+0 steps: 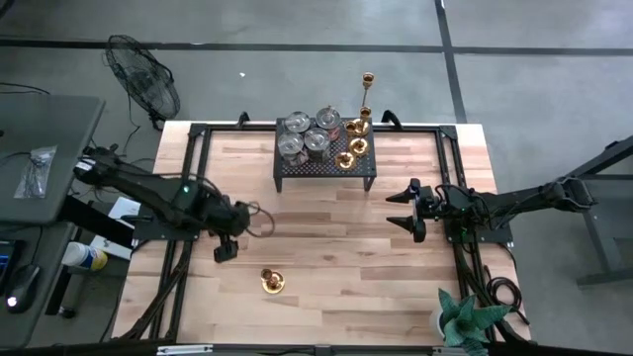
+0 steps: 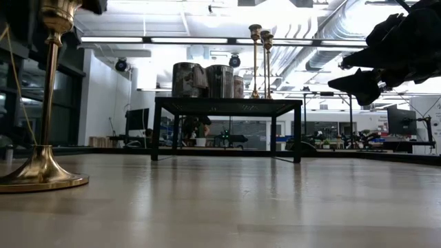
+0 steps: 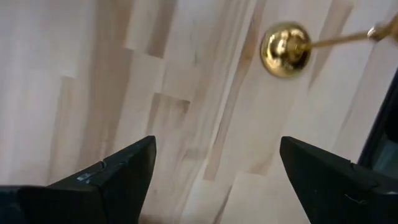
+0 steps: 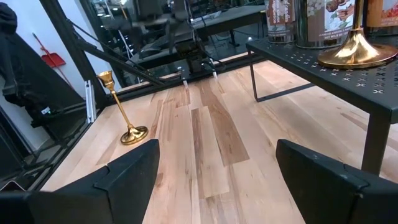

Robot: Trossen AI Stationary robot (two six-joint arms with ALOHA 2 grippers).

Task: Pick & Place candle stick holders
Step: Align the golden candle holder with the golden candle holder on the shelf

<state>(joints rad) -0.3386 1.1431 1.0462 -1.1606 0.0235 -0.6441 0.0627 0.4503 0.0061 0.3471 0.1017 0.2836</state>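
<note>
One brass candle stick holder (image 1: 272, 281) stands upright on its round base near the table's front edge; it also shows in the low view (image 2: 45, 103) and the left wrist view (image 3: 286, 50). My left gripper (image 1: 226, 249) hangs open above the table, a little left of and beyond this holder, with only bare wood between its fingers (image 3: 214, 168). The other holders, silvery cups (image 1: 307, 135) and brass candlesticks (image 1: 351, 148), stand on the black perforated stand (image 1: 326, 170) at the far middle. My right gripper (image 1: 406, 210) waits open at the right, pointing level toward the table's left side.
A green potted plant (image 1: 465, 316) stands at the near right corner. A fan (image 1: 143, 74) is beyond the far left corner, off the table. Bare wood (image 1: 336, 257) lies between the stand and the front edge.
</note>
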